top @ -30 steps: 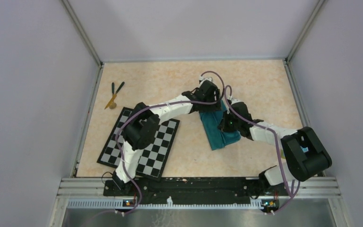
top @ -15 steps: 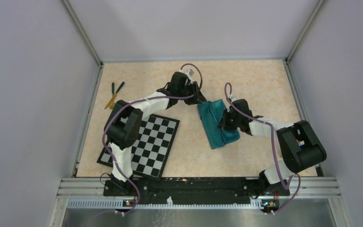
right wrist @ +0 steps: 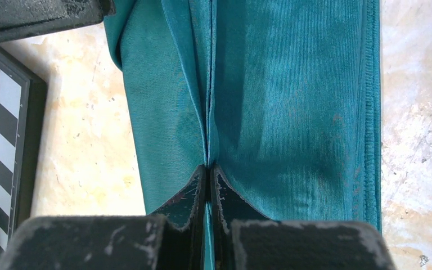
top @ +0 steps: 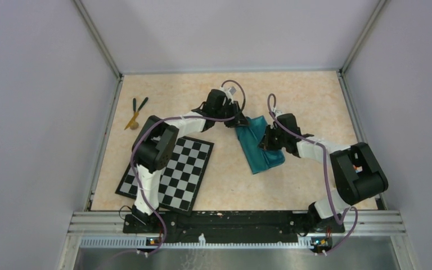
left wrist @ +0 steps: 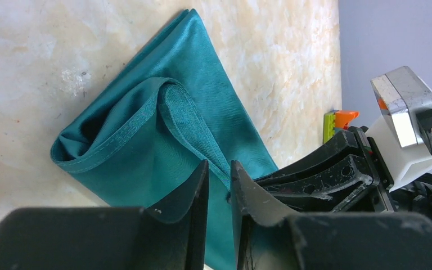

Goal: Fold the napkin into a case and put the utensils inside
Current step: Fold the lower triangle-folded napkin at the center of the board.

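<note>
Right tool (right wrist: 209, 169): jaws pressed together, pinching a raised ridge of the napkin (right wrist: 292, 112). Left tool (left wrist: 218, 169): jaws nearly together, closing on the top layer's hem. Napkin lies folded to a narrow oblong mid-desk (top: 304, 95), 1 end gaping. 3 utensils (top: 135, 112) lie far left, beyond the checkerboard (top: 169, 169), close together.

Left tool (top: 239, 120) and right tool (top: 266, 140) at teal napkin (top: 260, 157)
</note>
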